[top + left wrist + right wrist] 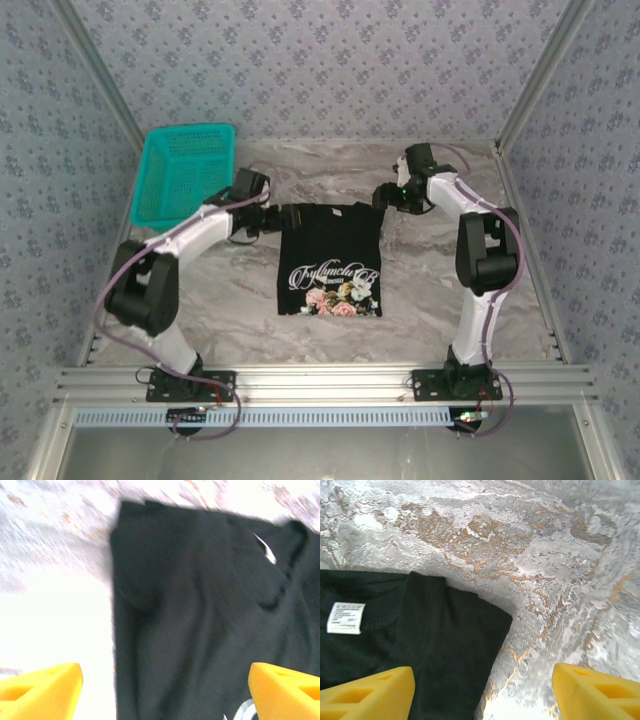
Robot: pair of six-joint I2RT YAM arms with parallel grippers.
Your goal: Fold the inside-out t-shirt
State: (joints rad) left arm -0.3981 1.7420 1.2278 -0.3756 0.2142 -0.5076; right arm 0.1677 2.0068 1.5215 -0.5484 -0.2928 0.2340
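1. The t-shirt lies flat in the middle of the marble table. It is a neat dark oblong, and its sleeves seem to be tucked in. The flowery print with lettering faces up at the end nearer the arm bases.
2. The left gripper hangs just beside the shirt's far left corner. In its wrist view the yellow fingers stand wide apart with black cloth lying loose below them, nothing pinched.
3. The right gripper sits by the far right corner. Its fingers are likewise spread wide, straddling the shirt's corner and bare marble, and they hold nothing. A white label shows near the neckline.
4. I'd expect the shirt to be light, soft and limp. It will sag from wherever it is lifted, and its layers can slip over one another. It isn't fragile, but it creases easily, and the table looks smooth enough for the cloth to slide if dragged.
5. The sensible hold, to my eye, is the two far corners, each pinched through all layers and both lifted together so the edge stays straight.
6. A teal basket stands at the far left of the table, apart from the shirt.
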